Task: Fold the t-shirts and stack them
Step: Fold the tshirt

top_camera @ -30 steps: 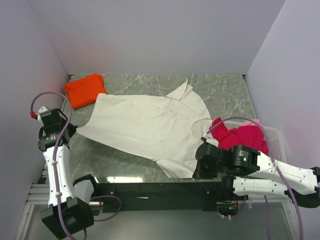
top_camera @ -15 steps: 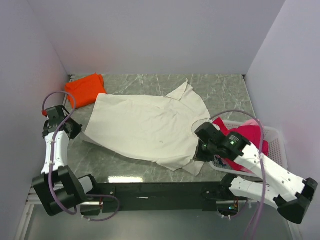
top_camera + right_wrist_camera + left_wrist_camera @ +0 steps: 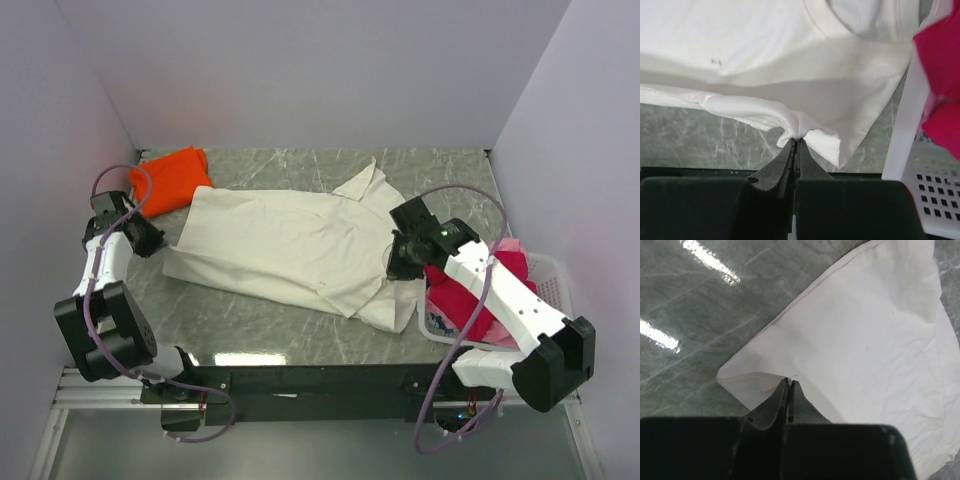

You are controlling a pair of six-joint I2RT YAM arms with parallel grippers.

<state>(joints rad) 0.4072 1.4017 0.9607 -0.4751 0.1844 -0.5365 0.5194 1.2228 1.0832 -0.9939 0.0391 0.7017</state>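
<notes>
The large cream t-shirt [image 3: 290, 240] lies spread across the middle of the marble table. My left gripper [image 3: 152, 243] is shut on its left corner; the left wrist view shows the jaws [image 3: 789, 382] pinched on the cloth edge [image 3: 865, 340]. My right gripper [image 3: 400, 264] is shut on the bunched near hem [image 3: 796, 140] and holds it over the shirt's right side, with cloth [image 3: 765, 45] hanging beyond. The folded orange t-shirt [image 3: 172, 178] lies at the back left. The crimson-red t-shirt [image 3: 462, 298] and pale pink one [image 3: 512, 248] sit in the basket.
The white lattice basket [image 3: 548, 278] stands at the right edge, its wall close beside my right gripper in the right wrist view [image 3: 905, 120]. Purple walls enclose the table on the left, back and right. Bare marble [image 3: 250, 320] shows along the near edge.
My right gripper has carried the shirt's near hem away from the front edge toward the back, over the shirt. My left gripper has moved back with the left corner.
</notes>
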